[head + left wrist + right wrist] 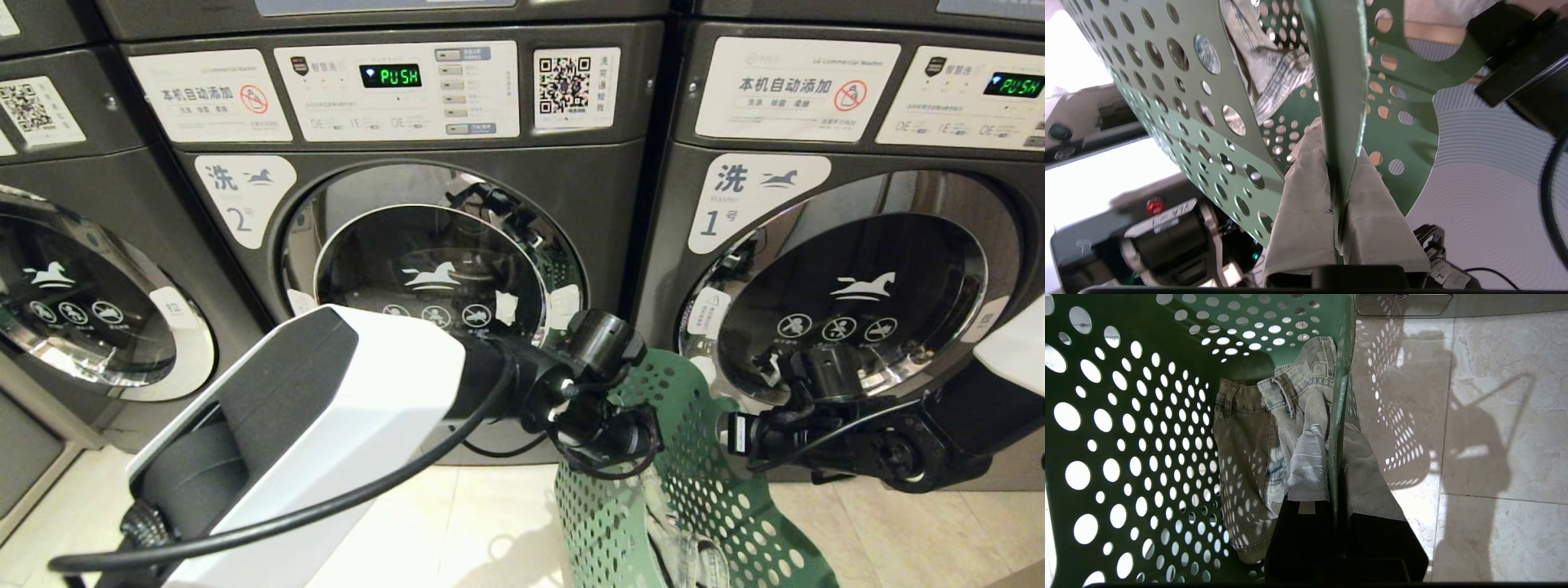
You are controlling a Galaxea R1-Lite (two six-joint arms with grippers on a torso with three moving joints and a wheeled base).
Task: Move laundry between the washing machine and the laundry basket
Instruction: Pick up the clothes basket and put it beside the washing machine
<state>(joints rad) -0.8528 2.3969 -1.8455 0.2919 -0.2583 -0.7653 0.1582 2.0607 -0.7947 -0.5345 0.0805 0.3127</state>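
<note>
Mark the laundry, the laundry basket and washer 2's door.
laundry (1249, 437), right wrist view, on the denim below the waistband.
laundry basket (694, 490), head view, perforated wall.
washing machine door (433, 278), head view, glass centre.

Pale tiled floor (457, 523) under the row of washing machines (424, 245).

The laundry basket (735, 523) is cut off by the head view's lower edge, so its base stays unseen. Only a strip of the laundry (694, 559) shows between its walls there. The left gripper's fingertips, probably behind its wrist (604, 433), are hidden.
</note>
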